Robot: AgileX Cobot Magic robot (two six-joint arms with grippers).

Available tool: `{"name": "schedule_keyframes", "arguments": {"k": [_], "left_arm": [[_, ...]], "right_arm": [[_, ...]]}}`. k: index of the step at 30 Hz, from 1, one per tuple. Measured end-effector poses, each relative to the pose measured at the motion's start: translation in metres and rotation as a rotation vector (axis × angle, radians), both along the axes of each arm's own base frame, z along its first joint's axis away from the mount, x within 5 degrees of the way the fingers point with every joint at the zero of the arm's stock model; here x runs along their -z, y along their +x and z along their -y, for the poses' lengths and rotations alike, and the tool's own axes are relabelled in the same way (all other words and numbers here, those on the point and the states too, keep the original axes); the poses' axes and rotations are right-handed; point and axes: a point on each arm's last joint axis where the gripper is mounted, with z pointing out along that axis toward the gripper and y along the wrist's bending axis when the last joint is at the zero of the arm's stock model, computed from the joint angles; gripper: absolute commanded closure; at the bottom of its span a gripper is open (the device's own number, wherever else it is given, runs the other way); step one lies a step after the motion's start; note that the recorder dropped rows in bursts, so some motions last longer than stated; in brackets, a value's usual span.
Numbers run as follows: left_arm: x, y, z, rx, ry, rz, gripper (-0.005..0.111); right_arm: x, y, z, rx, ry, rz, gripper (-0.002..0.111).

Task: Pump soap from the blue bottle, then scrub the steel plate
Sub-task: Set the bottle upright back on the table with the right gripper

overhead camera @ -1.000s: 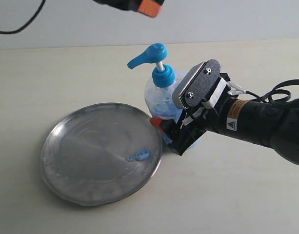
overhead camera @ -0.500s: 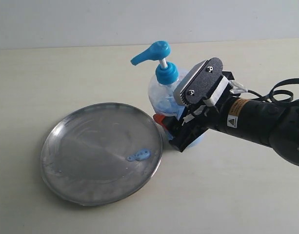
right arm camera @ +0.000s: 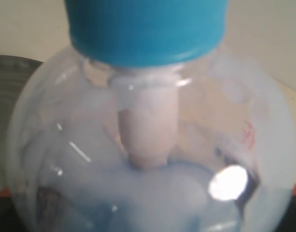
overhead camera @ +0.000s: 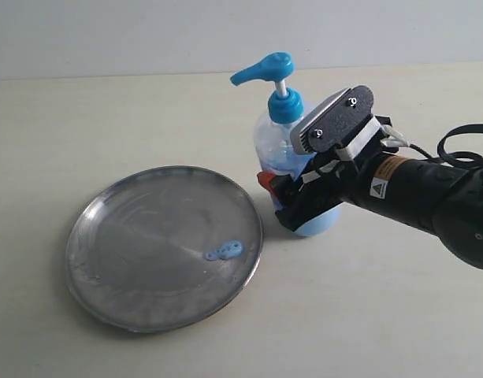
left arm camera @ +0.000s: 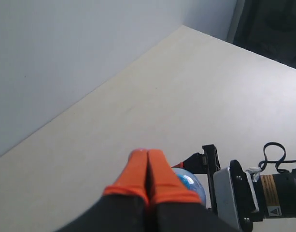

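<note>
The right gripper [overhead camera: 293, 205] grasps the blue bottle [overhead camera: 281, 135] right of centre, just beside the steel plate [overhead camera: 131, 236], which bears a soap [overhead camera: 225, 251] smear. The left gripper [left arm camera: 148, 169] is clenched.

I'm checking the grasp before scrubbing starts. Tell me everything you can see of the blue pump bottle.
The blue bottle is clear, rounded plastic with a bright blue collar and pump head, spout pointing toward the exterior view's left. It is about upright, right of the steel plate and apart from it. Pale blue liquid sits low inside around a white dip tube. The right end effector clamps its lower body.
</note>
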Motion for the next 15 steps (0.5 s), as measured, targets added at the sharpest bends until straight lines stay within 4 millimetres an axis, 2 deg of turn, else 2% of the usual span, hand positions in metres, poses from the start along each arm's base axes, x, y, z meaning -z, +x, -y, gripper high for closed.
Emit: {"name": "schedule_keyframes", "arguments": {"k": [15], "left_arm": [[0.0068, -0.0007, -0.0047, -0.054, 0.044, -0.085, 0.106]], "right_arm": [[0.0008, 0.0046, 0.0067, 0.134, 0.058, -0.038, 0.108]]}}
